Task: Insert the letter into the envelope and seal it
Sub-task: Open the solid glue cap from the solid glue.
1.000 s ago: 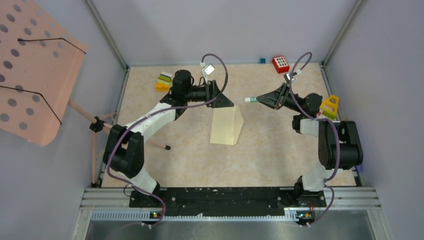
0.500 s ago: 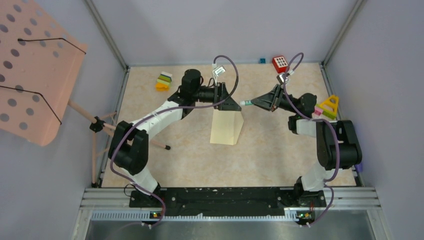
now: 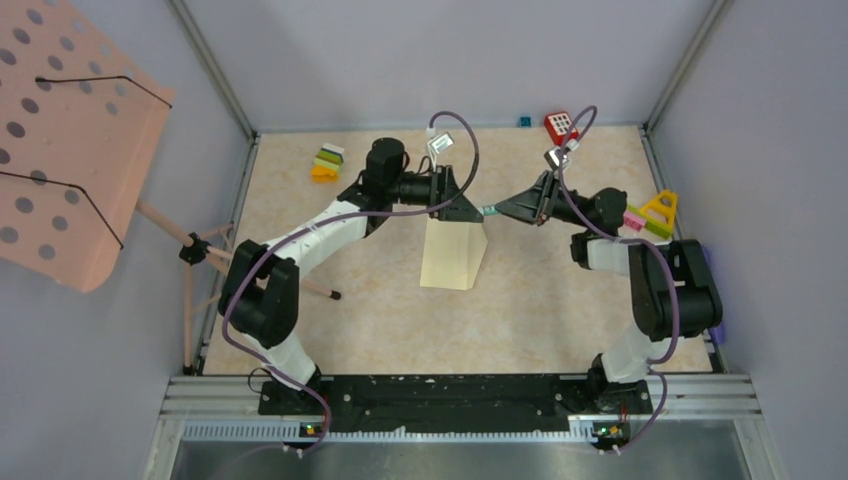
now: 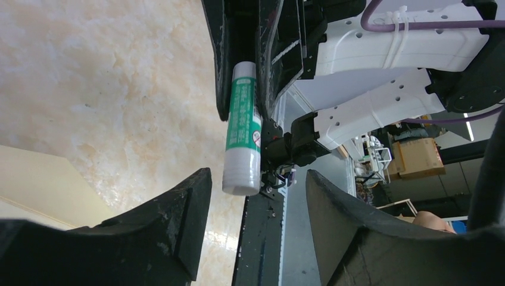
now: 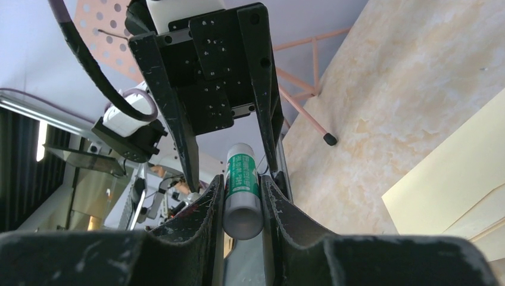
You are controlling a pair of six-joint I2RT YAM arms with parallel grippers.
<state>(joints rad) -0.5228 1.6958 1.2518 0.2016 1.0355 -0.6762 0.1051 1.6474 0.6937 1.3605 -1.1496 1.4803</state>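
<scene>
The pale yellow envelope (image 3: 455,252) lies on the table's middle, one side raised; it also shows in the left wrist view (image 4: 41,179) and the right wrist view (image 5: 458,179). I cannot make out the letter as a separate sheet. My right gripper (image 3: 502,209) is shut on a green and white glue stick (image 5: 242,185), held level above the envelope's far edge. My left gripper (image 3: 468,208) faces it, open, and the stick's white end (image 4: 243,128) reaches just between the open jaws (image 4: 256,179) without touching them.
Coloured toy blocks (image 3: 327,163) sit at the far left. A red piece (image 3: 561,126) lies at the far right, and a yellow and pink toy (image 3: 655,213) by the right arm. A pink perforated board (image 3: 70,140) on a stand (image 3: 300,283) stands at the left.
The two grippers have closed in on each other above the envelope. The right one carried the glue stick leftward until its end reached the open left jaws.
</scene>
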